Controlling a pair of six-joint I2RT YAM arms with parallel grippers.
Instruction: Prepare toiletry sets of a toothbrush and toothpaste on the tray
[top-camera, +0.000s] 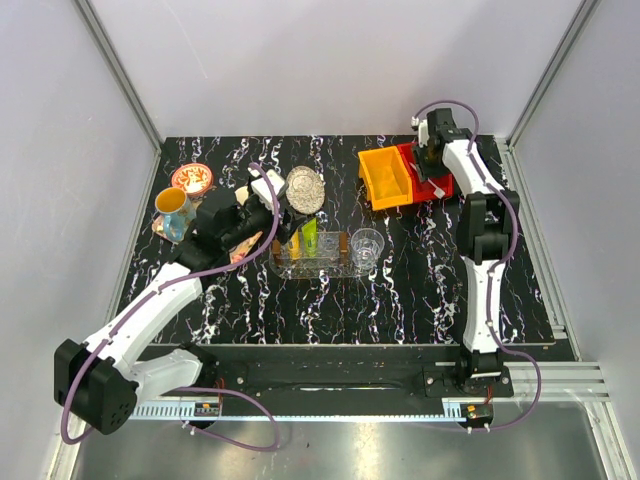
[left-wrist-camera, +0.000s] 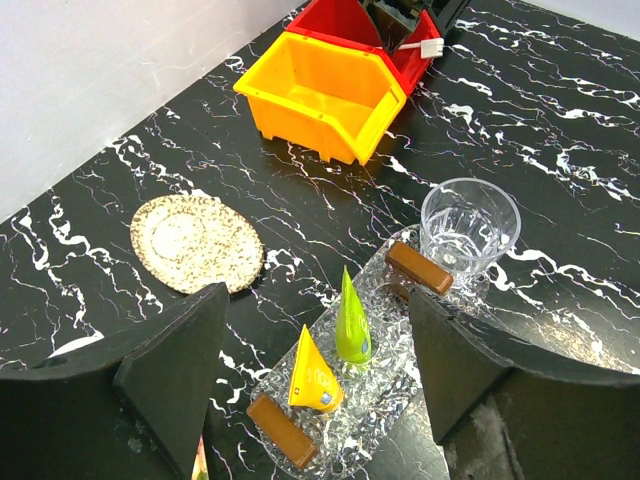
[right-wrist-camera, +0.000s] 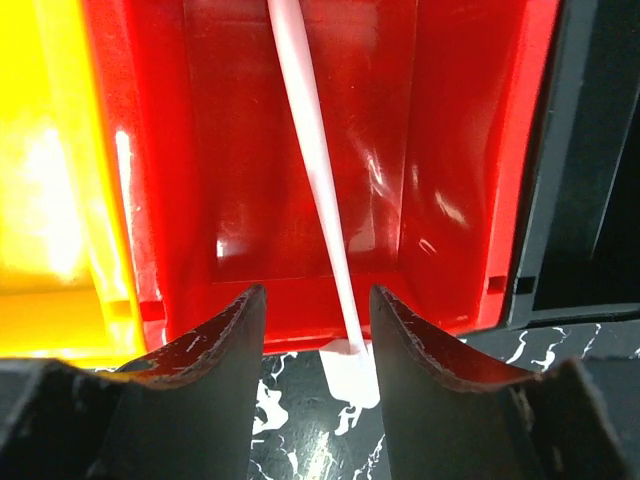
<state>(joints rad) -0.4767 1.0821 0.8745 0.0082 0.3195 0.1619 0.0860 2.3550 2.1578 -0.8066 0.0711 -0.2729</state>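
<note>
**Item 1. Tray** (top-camera: 330, 270): clear oval lying 9-to-3 in the top view. It carries both toothpastes side by side, the orange-yellow tube (left-wrist-camera: 313, 375) and the lime-green tube (left-wrist-camera: 352, 325). No toothbrush is on it.

**Item 2. Left gripper** (left-wrist-camera: 315, 300): hovers over the tray's 10 o'clock corner with its jaws wide and nothing between them.

**Item 3. Glass** (left-wrist-camera: 468, 225): at the tray's 3 o'clock end. It stands on the tray.

**Item 4. Silvery dish** (top-camera: 305, 190): at 12 o'clock from the tray.

**Item 5. Yellow bin** (top-camera: 388, 178) and **red bin** (right-wrist-camera: 450, 150): side by side, at about 1 o'clock from the tray.

**Item 6. Right gripper** (right-wrist-camera: 318, 295): at the red bin's lip, jaws apart and straddling the toothbrush, with a gap on each side and no grip on it.

**Item 7. Toothbrush** (right-wrist-camera: 310, 150): lies in the red bin, long axis 12-to-6 in the right wrist view, between that gripper's fingers. The right arm is far nearer to it than the left.
- Its 6 o'clock end overhangs the lip and is blurred.
- Its 12 o'clock end is cut off by the frame.
- In the top view it is partly hidden under the right wrist.
</note>
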